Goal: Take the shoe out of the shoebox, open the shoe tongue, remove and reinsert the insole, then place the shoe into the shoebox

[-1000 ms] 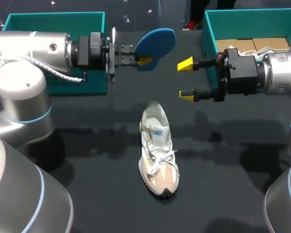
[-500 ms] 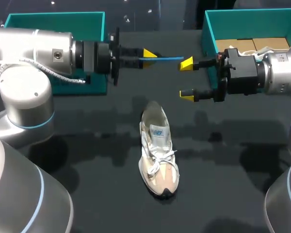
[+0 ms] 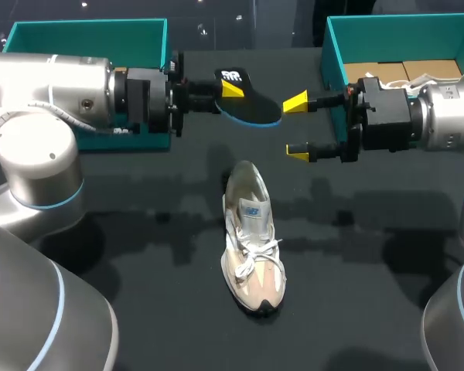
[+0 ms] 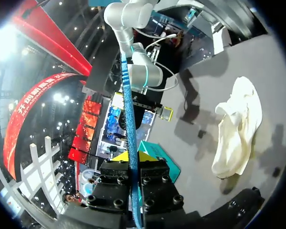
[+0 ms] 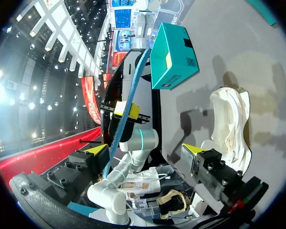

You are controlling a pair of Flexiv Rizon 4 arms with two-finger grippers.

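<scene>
My left gripper (image 3: 230, 90) is shut on the heel end of a dark insole (image 3: 253, 107) with a blue edge, held level above the table's back middle, dark face up. In the left wrist view the insole (image 4: 126, 95) runs edge-on as a thin blue strip out from between the yellow tips (image 4: 132, 156). My right gripper (image 3: 297, 128) stands open just right of the insole's toe, not touching it. The right wrist view shows the insole (image 5: 130, 102) ahead of its open gripper (image 5: 144, 150). The cream shoe (image 3: 252, 239) lies on the table below them, toe toward the front edge.
A teal shoebox (image 3: 329, 48) with brown packing inside stands at the back right, behind my right arm. Another teal box (image 3: 85, 27) sits at the back left behind my left arm, also seen as the teal box (image 5: 174, 55) in the right wrist view.
My left wrist has rolled the insole over: blue underside facing up, then edge-on, now dark face up. The right arm and the shoe have stayed in place.
</scene>
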